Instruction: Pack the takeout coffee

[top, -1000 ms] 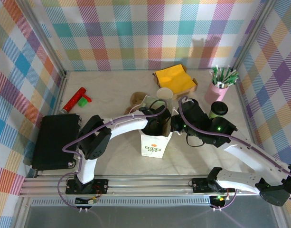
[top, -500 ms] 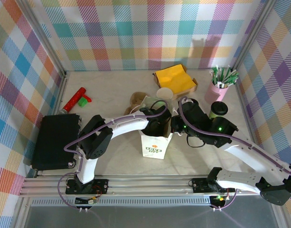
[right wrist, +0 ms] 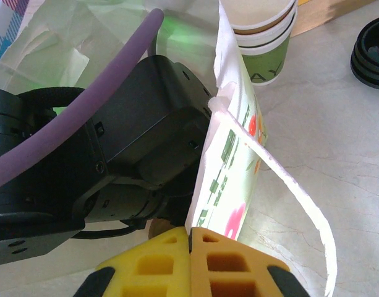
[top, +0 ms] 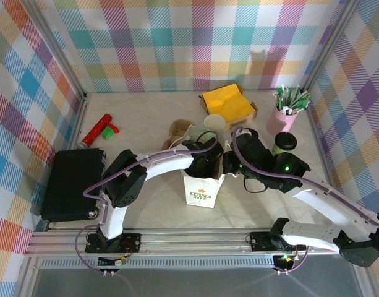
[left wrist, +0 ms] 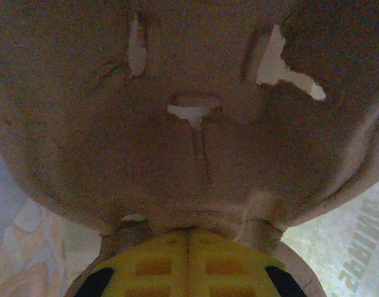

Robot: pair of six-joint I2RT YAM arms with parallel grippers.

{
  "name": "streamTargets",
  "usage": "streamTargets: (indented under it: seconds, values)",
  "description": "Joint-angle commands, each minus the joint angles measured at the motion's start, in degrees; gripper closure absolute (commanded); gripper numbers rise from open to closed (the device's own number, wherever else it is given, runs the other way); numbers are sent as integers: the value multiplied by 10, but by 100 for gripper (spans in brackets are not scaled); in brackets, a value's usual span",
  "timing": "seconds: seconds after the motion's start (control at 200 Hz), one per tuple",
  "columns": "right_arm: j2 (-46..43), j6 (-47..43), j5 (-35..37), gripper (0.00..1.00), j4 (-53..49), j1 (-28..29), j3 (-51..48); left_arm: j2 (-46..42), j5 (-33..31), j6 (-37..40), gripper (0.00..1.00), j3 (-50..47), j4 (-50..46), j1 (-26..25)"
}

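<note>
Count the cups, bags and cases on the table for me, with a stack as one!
Cups: 3 (paper cup stack, pink cup, lidded cup)
Bags: 1 (paper bag)
Cases: 1 (black case)
Total: 5
</note>
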Motion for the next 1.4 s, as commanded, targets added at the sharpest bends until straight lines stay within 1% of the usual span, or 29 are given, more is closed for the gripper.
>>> streamTargets:
  seconds: [0.0,0.35,0.485,0.73,1.1,1.195,1.29,1.34,1.395]
  values:
    - [-10,-10,17,94,21,4,15,24,-1,6,100,2,-38,-7]
    - [2,8,15,94,10,4,1,-30,-20,5,100,50,-74,-26]
    - [1,13,16,94,4,4,-1,-58,-22,3,97,57,-80,-30]
    - [10,21,20,94,-15,4,10,-103,-11,-4,95,59,-82,-41]
    - [20,26,20,94,-28,4,27,-165,9,-18,93,62,-65,-41]
    - [22,26,20,91,-31,4,32,-181,5,-22,91,68,-66,-41]
    - [21,27,24,86,-32,4,34,-192,7,-25,85,77,-72,-41]
    - [21,27,29,82,-33,4,36,-200,10,-28,83,79,-70,-41]
    - [22,27,36,77,-36,3,39,-207,-10,-33,80,92,-84,-41]
